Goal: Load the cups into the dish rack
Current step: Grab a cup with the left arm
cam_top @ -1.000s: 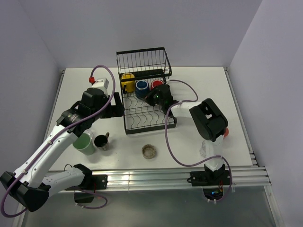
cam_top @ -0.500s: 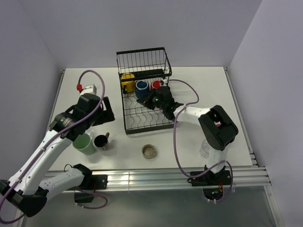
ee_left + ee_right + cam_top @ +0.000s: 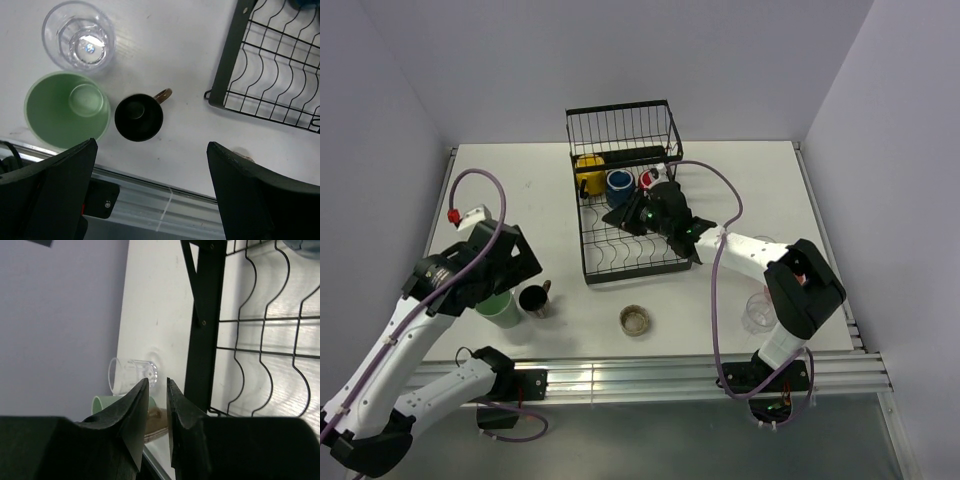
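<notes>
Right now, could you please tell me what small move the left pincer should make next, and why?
Probably lower the left pincer onto the black mug: its jaws stand wide open, the mug sits upright ahead of them, not yet in the dish rack.

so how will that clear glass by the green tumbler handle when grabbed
The clear glass looks smooth-walled, so it is probably slippery to grip. If it is real glass, it is likely fragile when squeezed hard. It stands upright, mouth up, so it shouldn't roll.
</notes>
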`<state>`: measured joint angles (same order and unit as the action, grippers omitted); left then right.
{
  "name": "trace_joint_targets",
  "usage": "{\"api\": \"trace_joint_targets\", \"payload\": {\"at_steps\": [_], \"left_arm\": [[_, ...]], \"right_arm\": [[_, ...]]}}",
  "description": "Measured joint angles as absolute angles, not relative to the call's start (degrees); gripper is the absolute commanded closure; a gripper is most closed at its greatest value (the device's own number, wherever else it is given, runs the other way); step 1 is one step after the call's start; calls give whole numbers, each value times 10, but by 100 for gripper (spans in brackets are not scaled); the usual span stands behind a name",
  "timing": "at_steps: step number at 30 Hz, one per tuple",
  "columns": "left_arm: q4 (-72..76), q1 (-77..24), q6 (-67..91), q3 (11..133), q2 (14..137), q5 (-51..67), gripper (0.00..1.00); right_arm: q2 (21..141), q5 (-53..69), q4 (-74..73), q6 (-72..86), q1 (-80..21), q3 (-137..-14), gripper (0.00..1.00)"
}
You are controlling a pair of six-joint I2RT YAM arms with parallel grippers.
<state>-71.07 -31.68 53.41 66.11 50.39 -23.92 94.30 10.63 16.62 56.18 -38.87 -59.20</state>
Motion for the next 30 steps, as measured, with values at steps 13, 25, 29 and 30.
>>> {"api": "trace_joint_targets", "payload": {"at_steps": [13, 25, 29, 30], "left_arm": [[-764, -317, 608, 630, 488, -253, 4], [-765, -315, 621, 604, 501, -253, 7], [-762, -313, 622, 600, 514, -253, 7], [-761, -312, 622, 600, 518, -253, 7]], "right_arm": [[943, 128, 145, 536, -389, -585, 71], [943, 133, 143, 528, -389, -585, 71], [943, 136, 142, 528, -389, -585, 71], [943, 137, 142, 528, -389, -585, 71]]}}
